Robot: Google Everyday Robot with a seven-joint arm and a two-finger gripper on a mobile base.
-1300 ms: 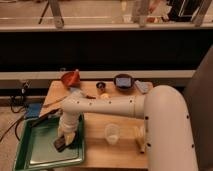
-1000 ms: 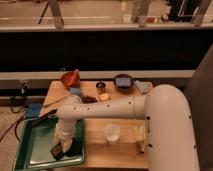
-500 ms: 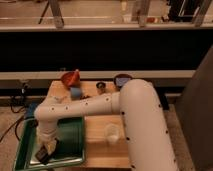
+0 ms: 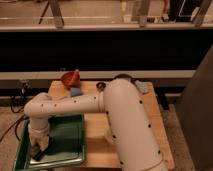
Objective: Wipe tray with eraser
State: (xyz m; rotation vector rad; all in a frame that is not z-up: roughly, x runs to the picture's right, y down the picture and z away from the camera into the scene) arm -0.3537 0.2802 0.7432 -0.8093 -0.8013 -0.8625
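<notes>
One gripper in tray left end at eraser, grip unclear; arm hides table middle; orange funnel, blue pad behind.

Surface: light wooden tabletop | front-left: large dark-green rimmed rectangular tray lay flat | rear-left: orange funnel-shaped item, small blue pad just beside it | rear-centre: small dark round bowl | gripper was low over the tray's left end.
</notes>
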